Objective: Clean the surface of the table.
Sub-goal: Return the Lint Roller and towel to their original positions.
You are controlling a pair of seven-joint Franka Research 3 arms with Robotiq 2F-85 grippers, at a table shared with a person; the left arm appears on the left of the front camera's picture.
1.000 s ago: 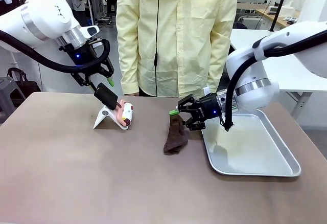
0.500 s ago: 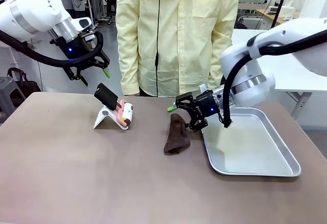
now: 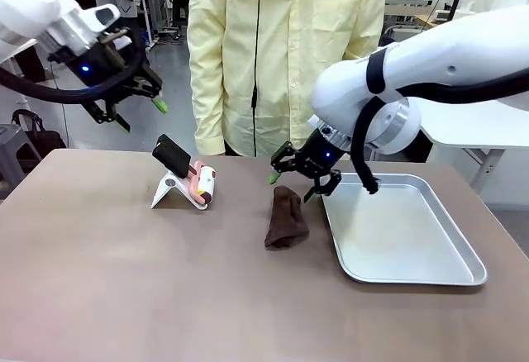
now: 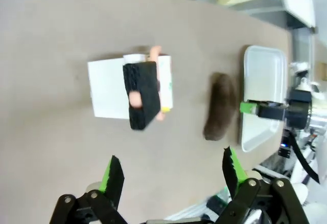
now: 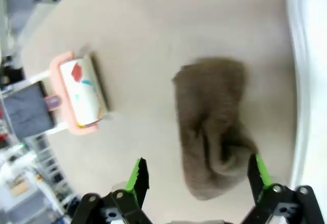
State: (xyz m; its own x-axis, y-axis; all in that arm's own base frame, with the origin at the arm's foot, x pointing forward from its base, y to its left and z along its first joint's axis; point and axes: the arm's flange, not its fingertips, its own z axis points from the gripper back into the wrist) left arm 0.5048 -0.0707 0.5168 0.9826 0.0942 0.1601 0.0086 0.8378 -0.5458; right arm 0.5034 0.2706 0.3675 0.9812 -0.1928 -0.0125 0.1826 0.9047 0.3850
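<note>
The brown-taupe table [image 3: 124, 279] carries a crumpled dark brown cloth [image 3: 285, 220] near its middle. My right gripper [image 3: 296, 185] hovers open just above the cloth's far end; in the right wrist view the cloth [image 5: 214, 121] lies between and ahead of its green-padded fingers [image 5: 138, 175]. My left gripper [image 3: 142, 114] hangs open, high over the table's far left corner. Its wrist view looks down on the table [image 4: 51, 40] and the cloth [image 4: 219, 106], with the gripper [image 4: 172, 175] holding nothing.
A pink and white roller [image 3: 203, 185] leans on a white stand [image 3: 168, 190] with a black block [image 3: 173, 155] on top, left of the cloth. A shiny steel tray [image 3: 450, 275] lies right of the cloth. A person in a yellow shirt [image 3: 285, 56] stands at the far edge.
My left gripper has drawn up and to the left, away from the black block. My right gripper has turned but barely moved, staying above the cloth's far end.
</note>
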